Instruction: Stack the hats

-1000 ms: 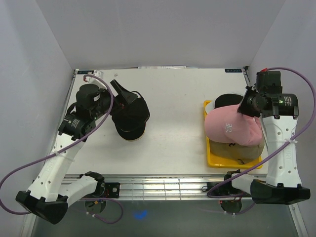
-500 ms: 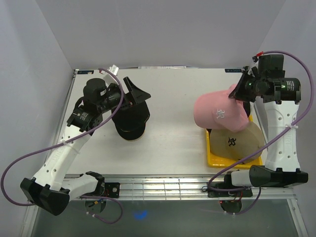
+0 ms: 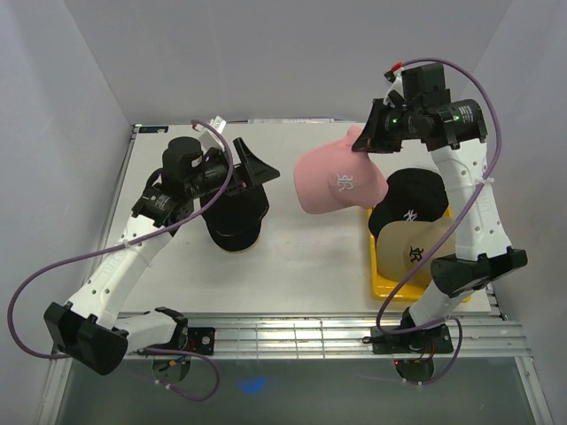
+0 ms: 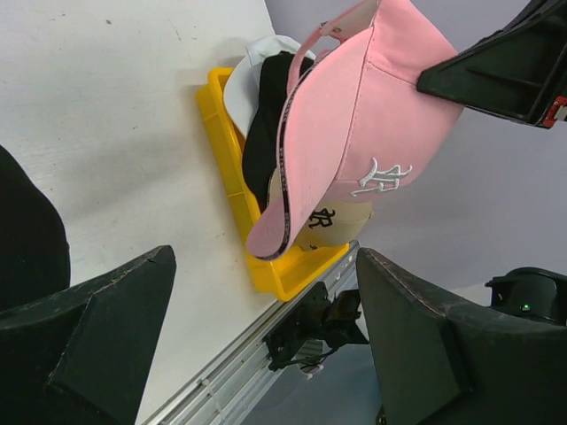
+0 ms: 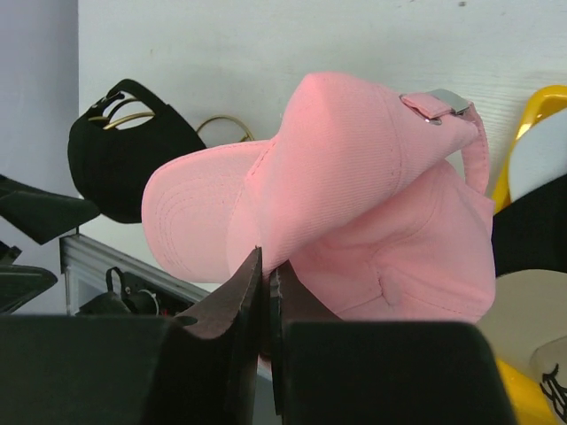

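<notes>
We see a white bench (image 3: 310, 257) boxed in by plain pale walls (image 3: 283, 53) at the back and on both sides. A metal rail (image 3: 292, 332) runs along its near edge at the bottom of the top view.

The pink cap (image 3: 337, 181) hangs clear of the bench at upper centre of that view. It sits between the black cap (image 3: 235, 217) at left and the yellow tray (image 3: 379, 282) at lower right. The right hand (image 3: 361, 144) is clamped on the pink cap's crown, away from the strap buckle. In the right wrist view its fingertips (image 5: 252, 274) meet on the fabric, and the brim points to the left of that frame.

The left hand (image 3: 261, 173) hovers at the upper edge of the black cap with its jaws wide apart and nothing between them. We cannot tell whether it touches that cap.

The tray lies flat on the bench. It holds a tan cap (image 3: 412, 252) at its near end and a second black cap (image 3: 412, 199) behind it, overlapping the tan one. In the left wrist view a white cap (image 4: 244, 75) shows at the tray's far end, beside that second black cap.

Purple cables (image 3: 53, 283) loop off both arms. The right arm rises along the tray's right side.
</notes>
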`<state>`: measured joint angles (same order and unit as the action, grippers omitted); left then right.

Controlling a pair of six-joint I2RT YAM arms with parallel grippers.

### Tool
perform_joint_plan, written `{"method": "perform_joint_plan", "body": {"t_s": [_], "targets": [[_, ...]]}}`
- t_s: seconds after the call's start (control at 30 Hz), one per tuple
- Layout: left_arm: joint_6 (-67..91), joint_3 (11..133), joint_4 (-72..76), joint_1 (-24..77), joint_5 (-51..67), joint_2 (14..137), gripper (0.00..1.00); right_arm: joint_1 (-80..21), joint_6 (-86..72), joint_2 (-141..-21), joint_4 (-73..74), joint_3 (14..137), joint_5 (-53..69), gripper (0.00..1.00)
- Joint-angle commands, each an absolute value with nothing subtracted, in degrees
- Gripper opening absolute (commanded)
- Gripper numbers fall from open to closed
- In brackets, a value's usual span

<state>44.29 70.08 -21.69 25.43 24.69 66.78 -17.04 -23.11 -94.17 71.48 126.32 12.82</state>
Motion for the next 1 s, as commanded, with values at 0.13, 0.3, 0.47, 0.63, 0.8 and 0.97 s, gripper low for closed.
{"method": "perform_joint_plan", "body": {"t_s": [0.13, 0.3, 0.47, 0.63, 0.8, 0.97], "targets": [[44.56, 70.4, -18.81, 25.93, 27.95, 68.64, 0.94, -23.81, -27.24, -96.24, 66.01, 129.46, 15.21, 0.08], [44.91, 70.75, -18.81, 26.02, 29.18, 70.22, 0.94, -27.33, -28.3, -97.64, 64.52, 130.25, 14.5, 0.08], [45.44, 70.05, -18.81, 26.19, 29.18, 70.75, 0.94, -29.44, -28.74, -98.26, 63.28, 130.25, 14.68, 0.08], [46.23, 69.79, -18.54, 26.19, 29.97, 70.32, 0.9, -30.85, -28.48, -99.84, 62.67, 131.22, 14.76, 0.08], [45.53, 70.31, -20.29, 26.1, 29.62, 69.61, 0.86, -31.2, -26.2, -102.21, 63.19, 133.68, 15.46, 0.08], [42.9, 72.16, -23.73, 26.1, 28.39, 69.08, 0.81, -31.11, -21.72, -102.57, 63.46, 133.68, 18.19, 0.08]]}}
